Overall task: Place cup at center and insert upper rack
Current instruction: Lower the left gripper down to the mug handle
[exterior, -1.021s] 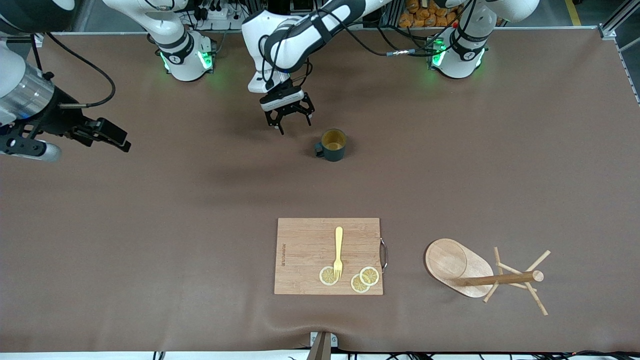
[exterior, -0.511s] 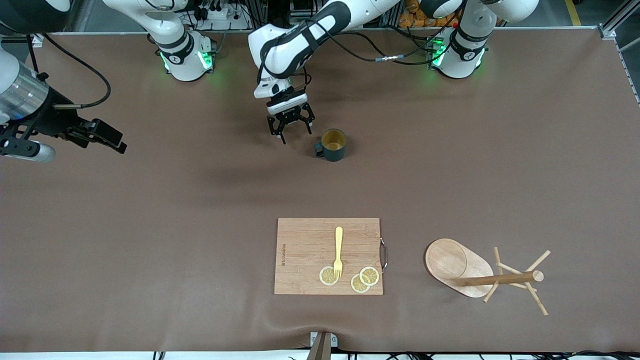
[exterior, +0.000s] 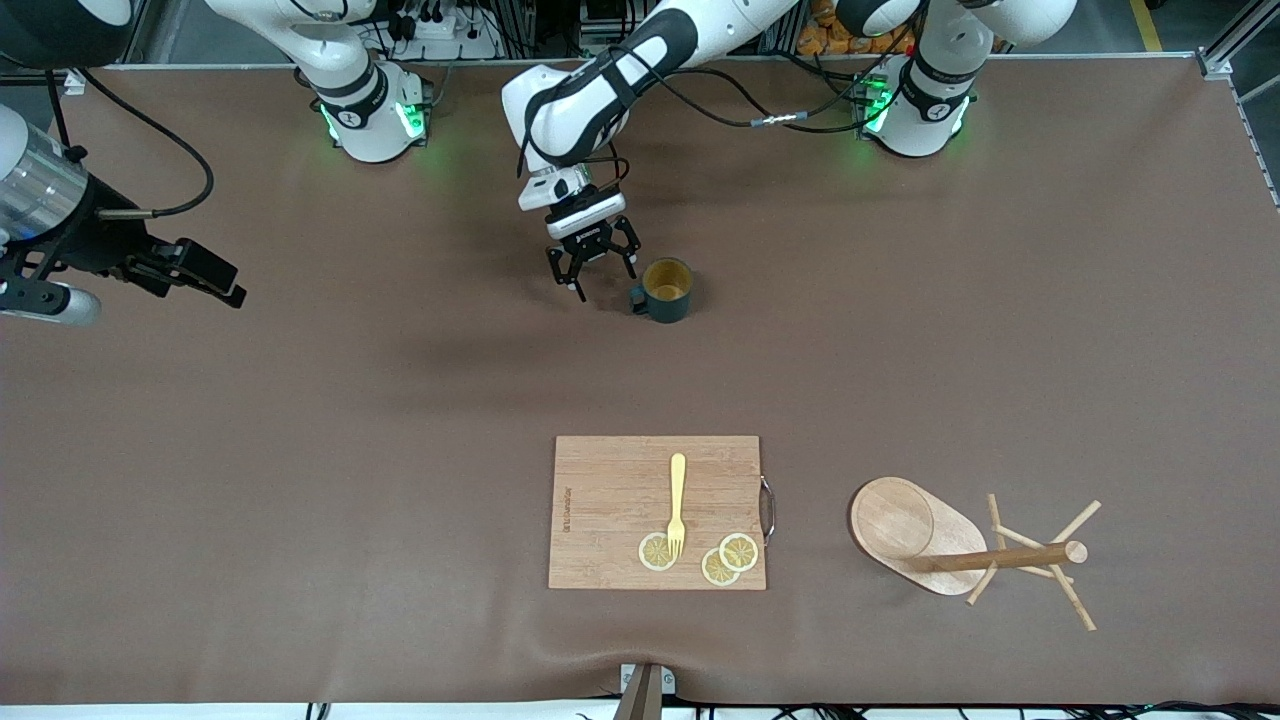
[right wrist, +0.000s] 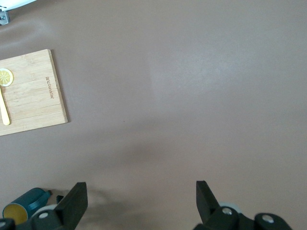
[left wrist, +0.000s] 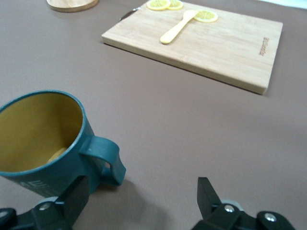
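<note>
The left gripper (exterior: 598, 273), fingers spread and empty, has slid in to just beside the cup (exterior: 667, 289) at its 9 o'clock, handle side, so a grasp looks close; the right gripper (exterior: 205, 272) waits spread, and the rack (exterior: 965, 545) lies toppled.

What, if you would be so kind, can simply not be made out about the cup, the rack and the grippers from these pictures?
- Cup: its printed lettering is cut off by the left wrist view's edge and too small in the front view.
- Upper rack: the left wrist view shows only a cropped sliver of its base; whether all pegs are intact is too fine to tell.
- Right gripper: open over bare table; its arm leaves the front view's edge.
- Left gripper: open beside the cup; contact unclear.
</note>
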Robot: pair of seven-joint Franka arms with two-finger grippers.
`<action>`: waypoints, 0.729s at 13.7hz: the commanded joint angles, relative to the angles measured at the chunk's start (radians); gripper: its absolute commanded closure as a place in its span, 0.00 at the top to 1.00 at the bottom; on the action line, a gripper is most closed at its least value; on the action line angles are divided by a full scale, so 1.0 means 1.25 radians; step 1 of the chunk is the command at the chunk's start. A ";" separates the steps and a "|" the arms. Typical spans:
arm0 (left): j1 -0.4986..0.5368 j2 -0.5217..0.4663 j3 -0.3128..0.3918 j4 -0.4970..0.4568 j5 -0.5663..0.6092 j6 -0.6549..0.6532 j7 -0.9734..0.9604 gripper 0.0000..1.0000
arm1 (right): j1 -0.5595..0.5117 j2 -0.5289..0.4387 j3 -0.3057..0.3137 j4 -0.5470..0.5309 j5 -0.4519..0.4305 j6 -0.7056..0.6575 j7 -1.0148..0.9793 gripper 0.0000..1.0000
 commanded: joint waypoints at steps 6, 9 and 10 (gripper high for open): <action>-0.023 0.044 0.025 0.022 0.105 -0.015 -0.022 1.00 | -0.003 -0.008 -0.003 0.027 -0.046 0.007 -0.083 1.00; -0.024 0.056 0.026 0.022 0.123 -0.017 -0.024 1.00 | 0.001 -0.008 -0.022 0.046 -0.041 0.001 -0.078 1.00; -0.024 0.060 0.026 0.022 0.130 -0.017 -0.032 1.00 | 0.002 -0.008 -0.022 0.050 -0.044 -0.001 -0.077 1.00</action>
